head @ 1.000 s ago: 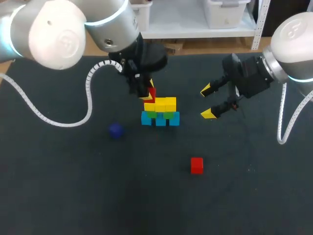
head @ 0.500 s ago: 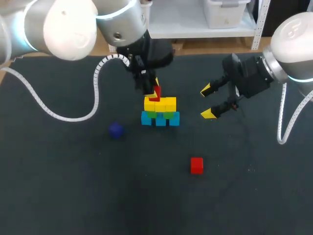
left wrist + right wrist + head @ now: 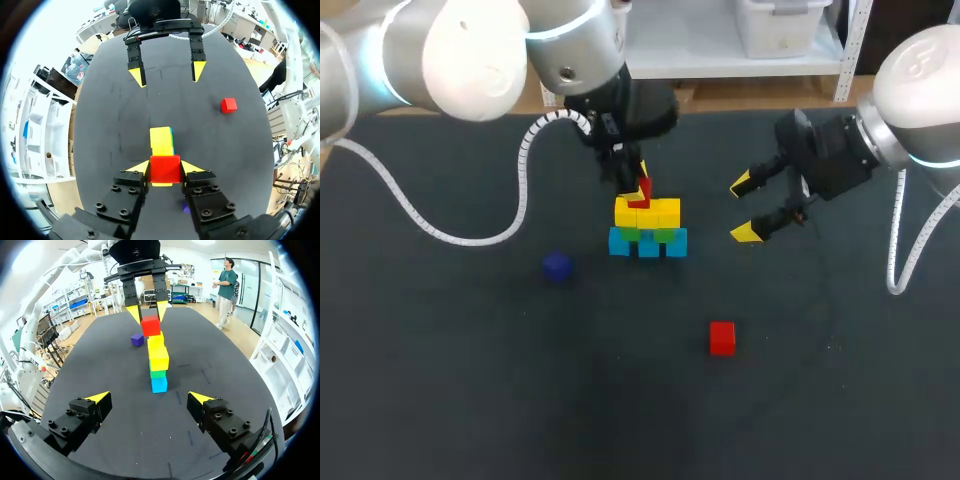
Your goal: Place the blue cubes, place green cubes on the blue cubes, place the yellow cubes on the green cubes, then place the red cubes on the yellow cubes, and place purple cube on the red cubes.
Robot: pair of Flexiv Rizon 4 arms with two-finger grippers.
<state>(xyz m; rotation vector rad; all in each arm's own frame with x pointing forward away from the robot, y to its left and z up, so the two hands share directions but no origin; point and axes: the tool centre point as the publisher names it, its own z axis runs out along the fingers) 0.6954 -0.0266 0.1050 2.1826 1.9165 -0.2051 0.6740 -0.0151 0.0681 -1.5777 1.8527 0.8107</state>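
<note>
Shifted slightly rightward since a second ago, the left gripper (image 3: pixel 639 189) is seen pinching a red cube (image 3: pixel 165 168) from two sides, over the left part of the yellow cubes (image 3: pixel 648 212); whether contact is made cannot be told. The yellow cubes are stacked on green cubes (image 3: pixel 665 236), which are set on blue cubes (image 3: pixel 648 244). The right gripper (image 3: pixel 748 208), unmoved, is held right of the stack with jaws spread. A second red cube (image 3: pixel 722 338) lies nearer, and the purple cube (image 3: pixel 557 266) left of the stack.
</note>
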